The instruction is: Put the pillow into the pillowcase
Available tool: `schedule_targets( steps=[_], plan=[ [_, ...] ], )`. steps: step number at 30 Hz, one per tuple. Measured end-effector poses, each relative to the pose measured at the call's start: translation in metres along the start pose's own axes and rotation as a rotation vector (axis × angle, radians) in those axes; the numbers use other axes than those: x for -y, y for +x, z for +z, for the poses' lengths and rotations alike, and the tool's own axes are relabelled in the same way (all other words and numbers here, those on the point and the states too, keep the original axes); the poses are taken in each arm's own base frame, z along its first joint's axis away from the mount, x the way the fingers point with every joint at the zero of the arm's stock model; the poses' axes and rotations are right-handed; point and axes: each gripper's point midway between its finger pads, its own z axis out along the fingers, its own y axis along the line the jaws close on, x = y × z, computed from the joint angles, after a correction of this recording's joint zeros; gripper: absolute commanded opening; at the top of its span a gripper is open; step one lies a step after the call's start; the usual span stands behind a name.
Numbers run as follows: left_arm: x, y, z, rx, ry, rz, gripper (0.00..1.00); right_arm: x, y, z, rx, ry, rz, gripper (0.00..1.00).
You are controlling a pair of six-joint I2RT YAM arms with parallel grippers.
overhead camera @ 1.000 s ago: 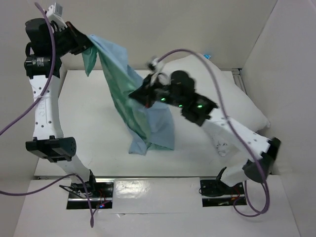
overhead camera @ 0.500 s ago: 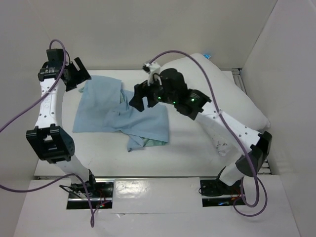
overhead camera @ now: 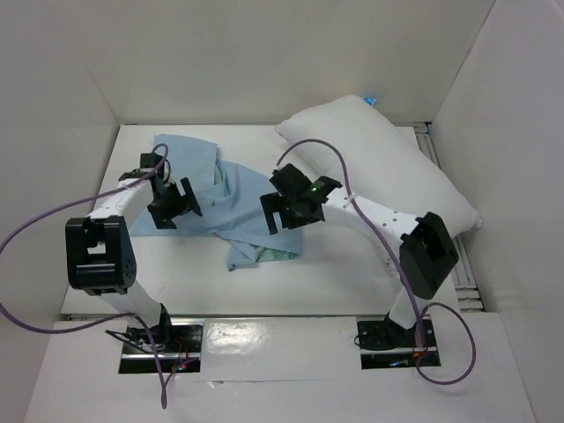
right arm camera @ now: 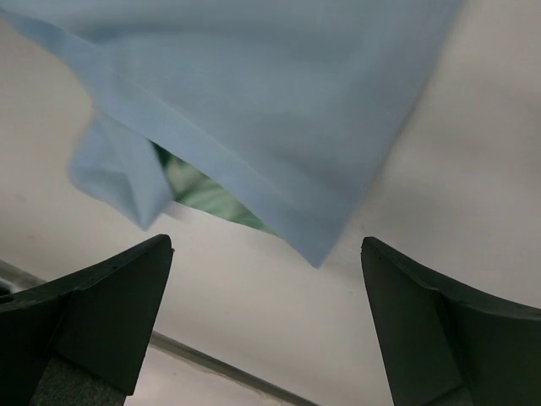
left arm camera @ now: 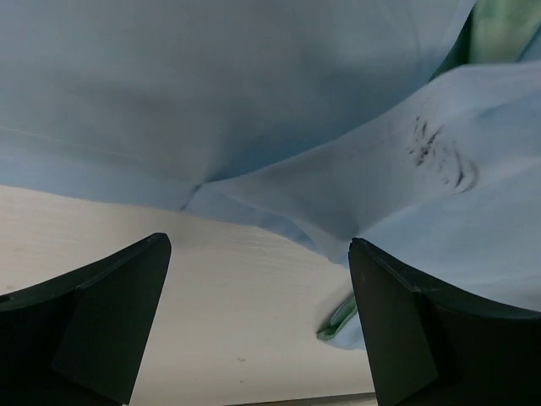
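The light blue pillowcase with a green lining lies crumpled on the table between the two arms. The white pillow rests at the back right, outside the case. My left gripper hovers low over the case's left part, open and holding nothing. My right gripper sits at the case's right edge, also open and empty. In the left wrist view the blue pillowcase fills the upper frame above my gripper. In the right wrist view a pillowcase corner with green lining lies on the table below my gripper.
White walls enclose the table on the left, back and right. A metal rail runs along the right side behind the pillow. Bare table shows in front of the case.
Both grippers have let go of the pillowcase, which dropped from hanging in the air to lying flat. Both arms have come down low over the table beside it.
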Motion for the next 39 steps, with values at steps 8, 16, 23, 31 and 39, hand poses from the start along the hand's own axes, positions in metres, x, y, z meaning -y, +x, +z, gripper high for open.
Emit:
schedule_targets(
  steps=[8, 16, 23, 31, 39],
  plan=[
    [0.024, 0.019, 0.041, -0.065, 0.056, 0.043, 0.96, 0.031, 0.043, 0.036, -0.148, 0.098, 0.037, 1.0],
    [0.035, 0.009, 0.059, -0.097, 0.083, 0.017, 0.0, 0.039, 0.072, 0.08, -0.254, 0.115, 0.033, 0.53],
    [0.054, -0.019, 0.036, -0.043, 0.115, 0.037, 0.0, 0.031, 0.052, 0.093, -0.238, 0.102, 0.004, 0.0],
    [0.115, -0.1, -0.142, 0.373, 0.279, 0.11, 0.0, -0.024, -0.196, 0.005, 0.357, 0.029, -0.038, 0.0],
    [0.157, -0.08, -0.399, 0.902, 0.621, 0.255, 0.0, -0.022, -0.32, -0.176, 1.013, -0.109, 0.002, 0.0]
  ],
)
